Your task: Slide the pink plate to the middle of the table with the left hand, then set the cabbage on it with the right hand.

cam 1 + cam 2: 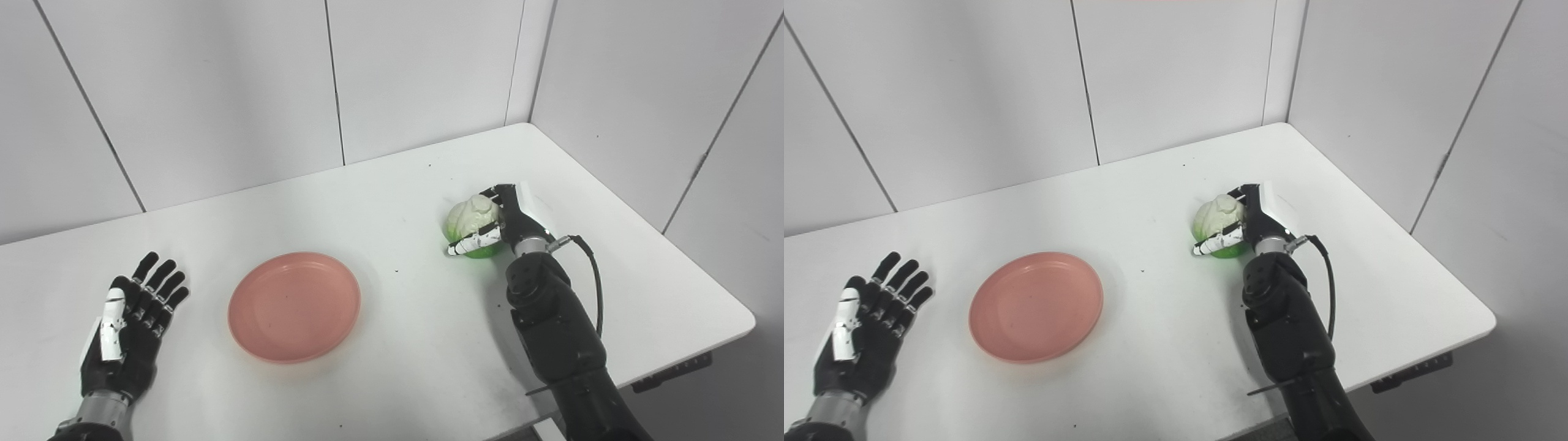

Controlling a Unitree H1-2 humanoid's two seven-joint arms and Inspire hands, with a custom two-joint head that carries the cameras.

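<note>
The pink plate (294, 306) lies flat on the white table (398, 184), a little left of the middle. The cabbage (470, 218), pale on top and green below, sits on the table to the right of the plate. My right hand (505, 223) is wrapped around the cabbage, thumb across its front and fingers behind it. My left hand (131, 321) lies palm up and open on the table, left of the plate and apart from it. The same scene shows in the right eye view, with the plate (1036, 306) and the cabbage (1217, 222).
Grey wall panels (245, 92) stand right behind the table and along its right side. The table's front right corner (744, 321) and front edge are near my right arm. A cable (591, 269) loops beside the right wrist.
</note>
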